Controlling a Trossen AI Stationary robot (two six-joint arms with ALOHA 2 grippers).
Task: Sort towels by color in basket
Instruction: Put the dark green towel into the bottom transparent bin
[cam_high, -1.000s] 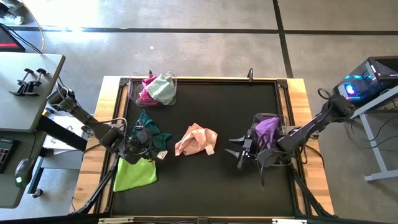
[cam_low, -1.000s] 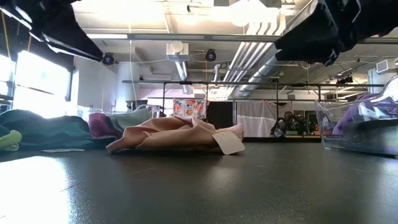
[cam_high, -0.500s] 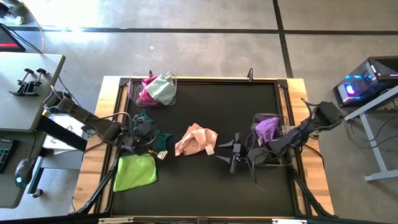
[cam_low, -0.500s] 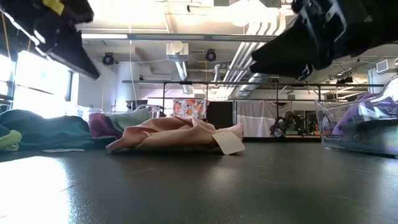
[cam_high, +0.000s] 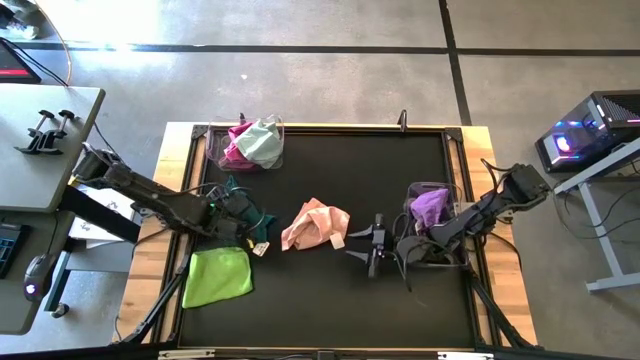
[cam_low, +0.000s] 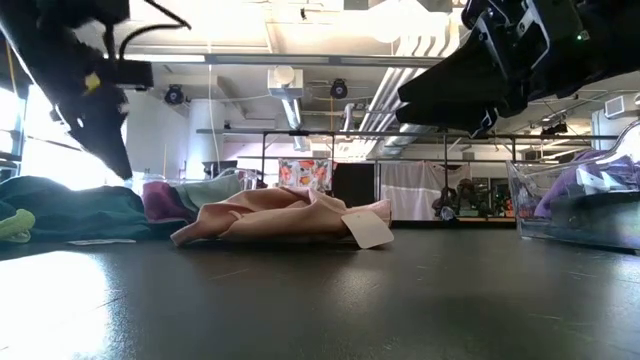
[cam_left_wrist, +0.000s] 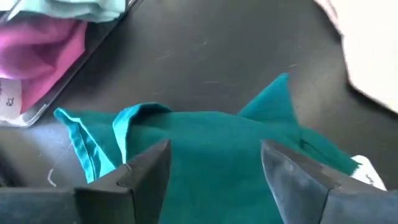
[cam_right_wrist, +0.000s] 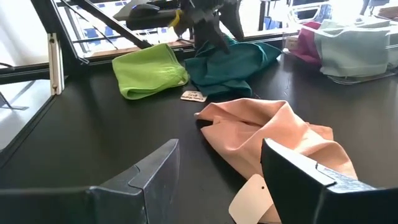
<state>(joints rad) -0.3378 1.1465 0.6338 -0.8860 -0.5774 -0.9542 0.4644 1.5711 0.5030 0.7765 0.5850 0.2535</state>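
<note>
Teal towel (cam_left_wrist: 205, 143) loose on the mat beside lime towel (cam_high: 218, 277); peach towel (cam_high: 315, 224) mid-table. Magenta and mint already binned (cam_high: 250, 143), purple too (cam_high: 432, 207). Left gripper (cam_left_wrist: 214, 177) spread over teal; right gripper (cam_high: 372, 245) spread near peach. Roughly half done.

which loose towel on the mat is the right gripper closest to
The peach-pink towel in the middle of the mat. The open right gripper sits just beside it, while the dark teal towel and lime green towel lie farther off by the left arm.
</note>
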